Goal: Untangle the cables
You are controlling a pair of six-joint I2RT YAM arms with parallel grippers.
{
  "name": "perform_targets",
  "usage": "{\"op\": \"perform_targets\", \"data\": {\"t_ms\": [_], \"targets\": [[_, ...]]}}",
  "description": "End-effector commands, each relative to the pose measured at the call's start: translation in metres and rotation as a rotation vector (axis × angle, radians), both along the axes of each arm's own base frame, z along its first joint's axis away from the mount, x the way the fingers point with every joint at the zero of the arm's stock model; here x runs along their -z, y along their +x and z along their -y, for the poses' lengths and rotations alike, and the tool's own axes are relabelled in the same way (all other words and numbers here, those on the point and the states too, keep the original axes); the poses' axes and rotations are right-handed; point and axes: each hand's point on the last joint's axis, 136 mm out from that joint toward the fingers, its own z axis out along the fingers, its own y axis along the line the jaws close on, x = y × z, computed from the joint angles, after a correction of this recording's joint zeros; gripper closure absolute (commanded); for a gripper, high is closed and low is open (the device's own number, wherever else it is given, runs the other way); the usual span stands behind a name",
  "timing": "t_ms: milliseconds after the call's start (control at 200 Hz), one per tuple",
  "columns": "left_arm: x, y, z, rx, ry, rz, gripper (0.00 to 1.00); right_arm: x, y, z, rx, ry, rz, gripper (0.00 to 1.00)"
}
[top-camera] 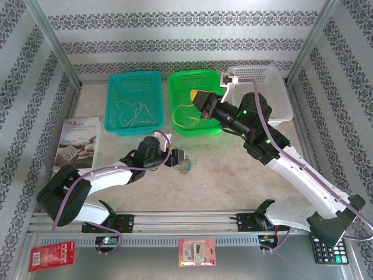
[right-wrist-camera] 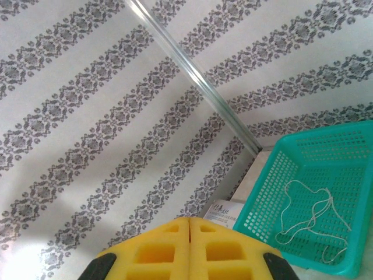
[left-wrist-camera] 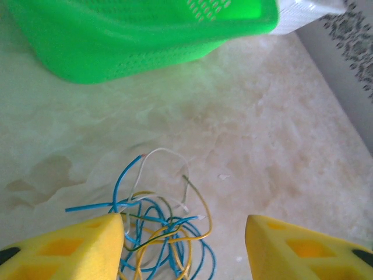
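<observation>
Table (top-camera: 233,172) with baskets (top-camera: 135,75), book (top-camera: 78,143), cables (top-camera: 185,167)

Blue, yellow and white cables (left-wrist-camera: 166,224); green basket (left-wrist-camera: 145,35)

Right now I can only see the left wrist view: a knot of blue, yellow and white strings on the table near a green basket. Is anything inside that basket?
Observer: Yes, a yellow-orange cable lies looped in the green basket.
Visitor: Are there any other baskets?
Observer: A teal basket stands just left of the green one, with one cream-white cable inside.
Visitor: And what is the other arm doing?
Observer: The right end effector is shut, pads pressed together, and in the top view it hangs over the green basket.
</observation>
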Motion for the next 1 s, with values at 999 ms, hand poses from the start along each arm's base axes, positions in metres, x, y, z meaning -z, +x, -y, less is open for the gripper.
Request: {"op": "perform_targets", "data": {"t_ms": [999], "targets": [[-0.167,0.01,-0.051,-0.24,-0.033,0.229,0.0,0.114,0.139,0.055,0.29,-0.212,-0.201,1.0]]}}
